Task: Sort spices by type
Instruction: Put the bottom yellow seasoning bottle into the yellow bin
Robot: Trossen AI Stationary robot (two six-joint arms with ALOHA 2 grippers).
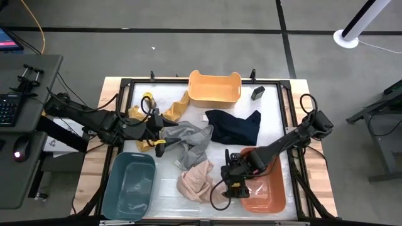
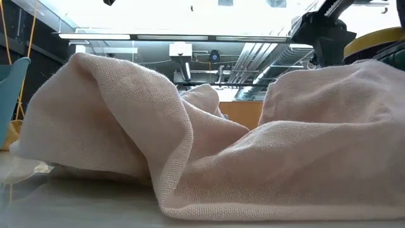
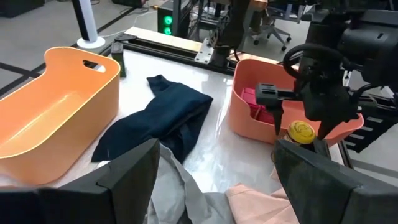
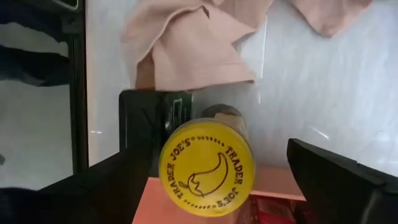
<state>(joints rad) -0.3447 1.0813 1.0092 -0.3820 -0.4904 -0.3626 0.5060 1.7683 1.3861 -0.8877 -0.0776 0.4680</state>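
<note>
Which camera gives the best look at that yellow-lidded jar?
The right wrist view: the jar fills the middle, its lid's printing readable. The left wrist view shows it small, beside the orange bin. In the high view the right arm hides it.

Bright, even overhead light is falling on the worktop (image 1: 276, 94), whose glossy white surface is throwing pale glare streaks beside the navy cloth (image 3: 163, 118). From table height, ceiling lights are blowing out to white above the beige cloth (image 2: 209, 164), whose nearest folds are sharp enough to show the weave. The yellow jar lid (image 4: 207, 167) is showing sharp, casting little shadow.
</note>
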